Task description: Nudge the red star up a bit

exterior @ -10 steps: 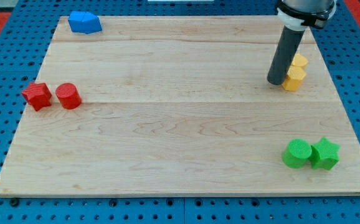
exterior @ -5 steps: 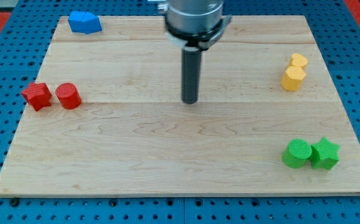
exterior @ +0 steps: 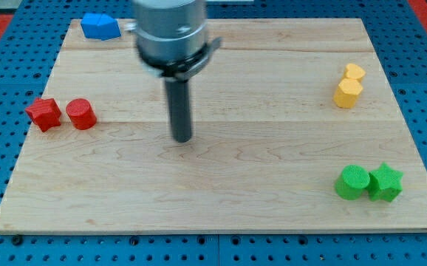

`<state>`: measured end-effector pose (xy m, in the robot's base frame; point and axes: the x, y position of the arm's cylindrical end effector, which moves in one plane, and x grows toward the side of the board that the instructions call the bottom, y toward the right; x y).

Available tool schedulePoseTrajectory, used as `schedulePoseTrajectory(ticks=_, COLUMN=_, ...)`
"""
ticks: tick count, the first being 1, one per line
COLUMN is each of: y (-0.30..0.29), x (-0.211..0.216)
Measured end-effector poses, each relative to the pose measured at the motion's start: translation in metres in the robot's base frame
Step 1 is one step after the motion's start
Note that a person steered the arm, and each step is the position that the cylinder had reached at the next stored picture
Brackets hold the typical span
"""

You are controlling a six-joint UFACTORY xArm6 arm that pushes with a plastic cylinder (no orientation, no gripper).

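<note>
Wooden surface (exterior: 221, 192) rests on blue pegboard. Nearest the view's bottom sit a green cylinder (exterior: 352, 182) and green star (exterior: 385, 182). My tip (exterior: 182, 138), a plain rod grasping nothing, stands mid-board. Well left, the red star (exterior: 44, 114), blunt-pointed, lies just beside a red cylinder (exterior: 81, 114).

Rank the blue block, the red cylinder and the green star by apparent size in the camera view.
1. Green star.
2. Red cylinder.
3. Blue block, smallest.
The star sits nearer the view's bottom, so perspective may flatter it; its lead over the cylinder is unsure.
</note>
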<state>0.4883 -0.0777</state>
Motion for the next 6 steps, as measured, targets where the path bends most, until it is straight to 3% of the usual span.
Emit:
schedulePoseTrajectory(ticks=2, y=-0.189, x=0.046)
schedulePoseTrajectory(ticks=3, y=-0.226, x=0.045)
schedulePoseTrajectory(ticks=4, y=-0.227, x=0.037)
schedulePoseTrajectory(ticks=6, y=-0.227, x=-0.03)
